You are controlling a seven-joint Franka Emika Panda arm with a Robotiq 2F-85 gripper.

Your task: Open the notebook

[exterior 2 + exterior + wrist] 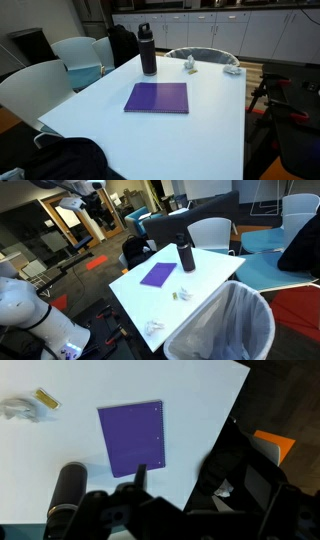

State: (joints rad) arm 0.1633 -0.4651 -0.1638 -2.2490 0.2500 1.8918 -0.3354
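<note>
Looking down past the gripper (178, 478), jaws spread wide, gripping nothing.
Beneath, flat and closed on the white table (60, 450): the notebook (133, 438), purple cover up, untouched. Near its closer end, a black bottle (68, 485), standing upright. Farther off toward the table's edge, crumpled paper (20, 407).

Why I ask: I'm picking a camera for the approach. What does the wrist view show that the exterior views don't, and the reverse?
Only the wrist view shows the gripper close up. Its jaws are open at the bottom of the frame, and the notebook is seen flat from above. Only the exterior views show the surroundings: white chairs, a bag-lined bin and cabinets. All views share the closed purple notebook on the white table, the black bottle and the crumpled paper.
</note>
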